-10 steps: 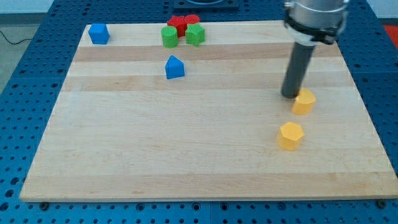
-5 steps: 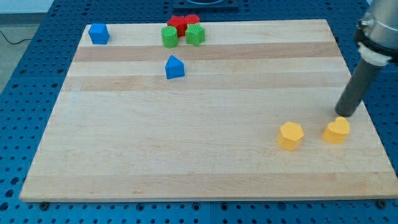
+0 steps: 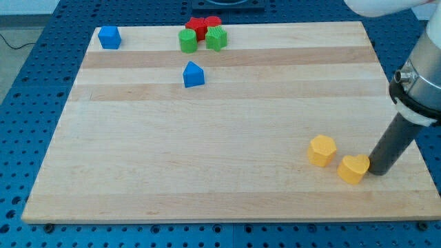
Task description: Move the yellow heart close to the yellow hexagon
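While my tip (image 3: 377,171) touches yellow heart (image 3: 353,169), yellow hexagon (image 3: 322,150) just beside.

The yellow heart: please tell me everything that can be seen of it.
The yellow heart is a small, solid-looking block of matte yellow, lying flat near the wooden board's lower right corner. My tip stands against its right side. The yellow hexagon sits just to its upper left, very close; whether they touch is unclear.
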You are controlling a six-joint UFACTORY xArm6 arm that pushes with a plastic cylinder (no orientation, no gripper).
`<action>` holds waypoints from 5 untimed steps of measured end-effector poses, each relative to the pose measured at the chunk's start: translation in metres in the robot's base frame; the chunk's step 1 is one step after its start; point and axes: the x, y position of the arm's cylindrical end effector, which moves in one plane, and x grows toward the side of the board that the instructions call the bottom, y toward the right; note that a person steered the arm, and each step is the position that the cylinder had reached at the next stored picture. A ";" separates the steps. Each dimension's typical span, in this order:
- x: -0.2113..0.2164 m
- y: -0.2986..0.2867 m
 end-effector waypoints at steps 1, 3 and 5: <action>-0.001 0.000; -0.026 0.018; -0.052 0.015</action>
